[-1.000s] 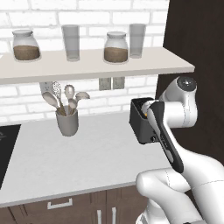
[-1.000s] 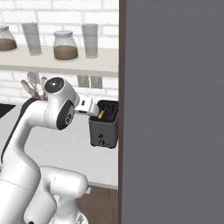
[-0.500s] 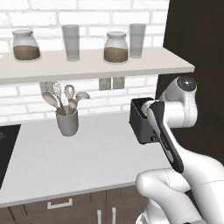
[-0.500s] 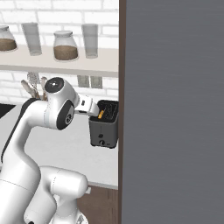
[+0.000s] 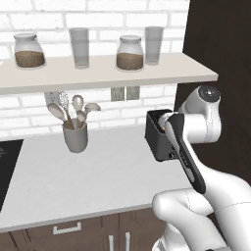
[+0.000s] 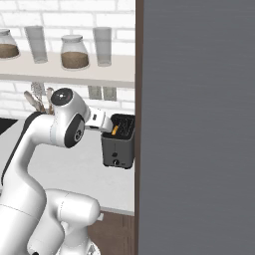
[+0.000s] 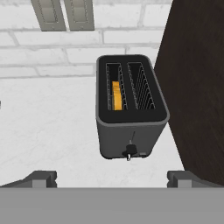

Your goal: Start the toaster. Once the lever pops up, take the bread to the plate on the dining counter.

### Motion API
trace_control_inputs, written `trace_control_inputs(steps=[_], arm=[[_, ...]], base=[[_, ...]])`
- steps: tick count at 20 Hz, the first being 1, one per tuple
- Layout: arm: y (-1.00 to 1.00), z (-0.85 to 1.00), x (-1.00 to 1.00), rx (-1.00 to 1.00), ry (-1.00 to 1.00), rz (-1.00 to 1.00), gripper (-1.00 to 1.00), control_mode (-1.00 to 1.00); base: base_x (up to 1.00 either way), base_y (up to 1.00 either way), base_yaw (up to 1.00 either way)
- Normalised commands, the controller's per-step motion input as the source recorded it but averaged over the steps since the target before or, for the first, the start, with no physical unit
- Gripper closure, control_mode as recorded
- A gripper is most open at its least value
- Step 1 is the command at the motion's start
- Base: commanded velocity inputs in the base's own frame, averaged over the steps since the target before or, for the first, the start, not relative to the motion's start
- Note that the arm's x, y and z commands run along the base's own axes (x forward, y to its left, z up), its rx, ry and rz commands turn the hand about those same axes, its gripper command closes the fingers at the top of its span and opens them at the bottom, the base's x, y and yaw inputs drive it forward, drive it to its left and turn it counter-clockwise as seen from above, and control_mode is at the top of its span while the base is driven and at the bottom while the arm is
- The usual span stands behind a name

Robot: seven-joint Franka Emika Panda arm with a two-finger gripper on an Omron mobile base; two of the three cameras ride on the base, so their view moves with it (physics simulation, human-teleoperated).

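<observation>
A: As far as the past second goes, item one: nothing has changed. Small boxy dark grey-black toaster stands where it stood, at the right end of the pale grey counter, back near the white brick wall and just beside the dark tall cabinet.

B: And the claw?

A: Item two: two-finger gripper, released, fingertips spread wide, grasping nothing. It hovers above and in front of the toaster, apart from it, same as a second ago.

B: Bread?

A: Item three: one pale tan-golden slice of bread, sunk low in the left of the two top slots. The right slot looks bare.

B: Lever?

A: Item four: small knob on the narrow front face, low on its track. Whether it is latched down, I cannot tell.

B: Meaning?

A: My judgement: a pause. Either toasting runs and the arm waits, or the press has not yet happened. No lift is due until the lever rises.
</observation>
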Motion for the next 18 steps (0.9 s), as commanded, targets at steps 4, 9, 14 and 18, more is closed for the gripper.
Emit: trace_control_inputs(steps=[4, 9, 14, 18], arm=[[0.00, 0.00, 0.00, 0.00, 0.00, 0.00, -1.00, -1.00], [0.00, 0.00, 0.00, 0.00, 0.00, 0.00, -1.00, -1.00], [0.00, 0.00, 0.00, 0.00, 0.00, 0.00, -1.00, -1.00], [0.00, 0.00, 0.00, 0.00, 0.00, 0.00, -1.00, -1.00]], base=[[0.00, 0.00, 0.00], [0.00, 0.00, 0.00], [0.00, 0.00, 0.00], [0.00, 0.00, 0.00]])
